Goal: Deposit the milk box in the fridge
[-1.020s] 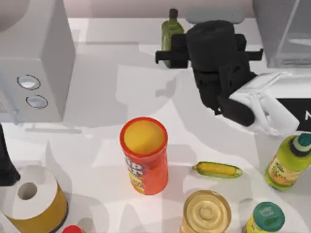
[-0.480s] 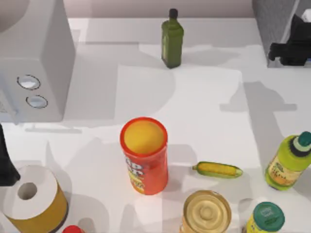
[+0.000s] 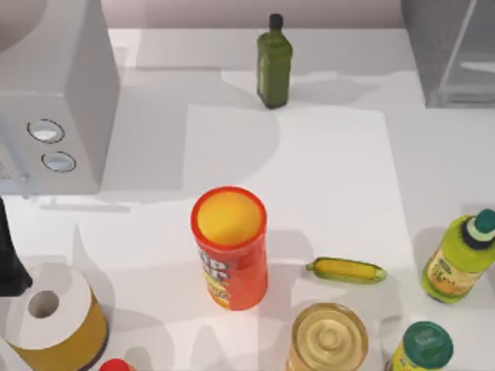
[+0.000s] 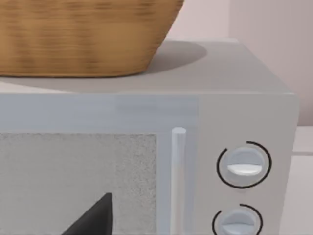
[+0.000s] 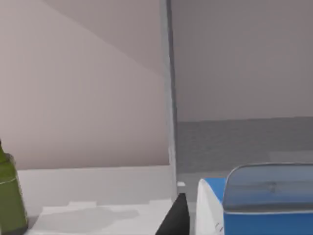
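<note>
At the far left of the table you see the light grey appliance with two round dials (image 3: 58, 100); the left wrist view shows a woven basket (image 4: 83, 34) on its top. The left arm (image 3: 9, 259) sits parked at the left edge; you cannot tell how its claw stands. Near centre stands the red cylindrical snack can (image 3: 230, 247), with the green glass bottle (image 3: 274, 62) far behind it. At far right stands the dark speckled-grey fridge (image 3: 452, 46). The right wrist view shows the blue milk box (image 5: 259, 205) just beside a dark fingertip (image 5: 177, 218); you cannot tell whether that claw grips it.
</note>
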